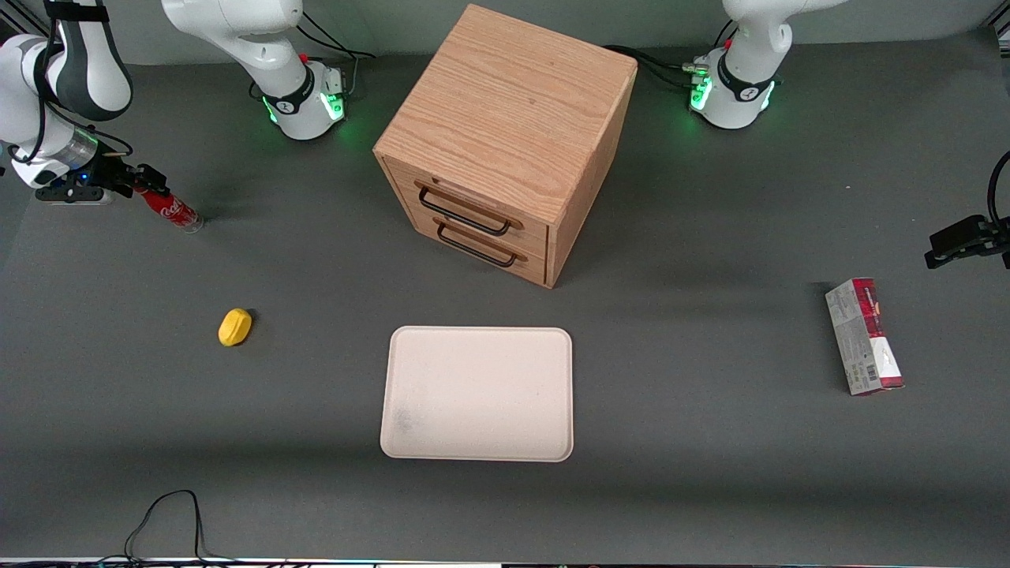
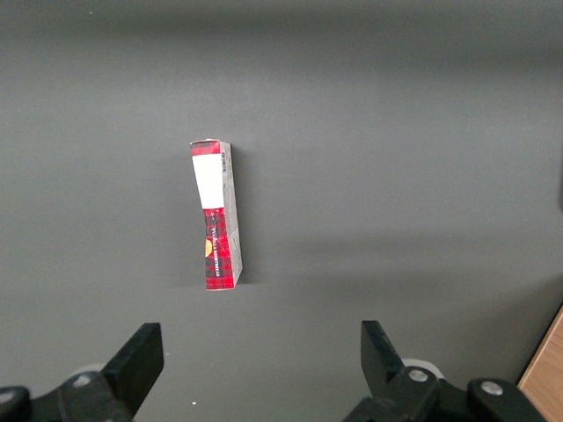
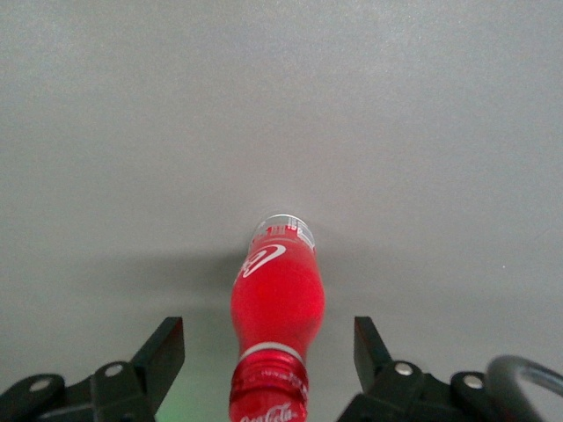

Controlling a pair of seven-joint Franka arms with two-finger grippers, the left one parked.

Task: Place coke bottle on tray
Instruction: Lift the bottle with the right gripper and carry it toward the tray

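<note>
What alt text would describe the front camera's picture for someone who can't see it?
The working arm's gripper, fingers open, sits at the cap end of a small coke bottle on a grey table. A cream tray lies nearer the camera than a wooden drawer cabinet.

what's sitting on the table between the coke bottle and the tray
Only the yellow object, beside that stretch; the front view shows the rest bare from coke bottle to tray. The open pincer straddles the bottle's cap end.

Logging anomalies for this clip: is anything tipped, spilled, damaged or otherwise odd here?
Nothing spilled or damaged. The coke bottle stands upright between the open fingers of the gripper at the working arm's end, cap toward it. The carton lies flat; the tray is bare.
</note>
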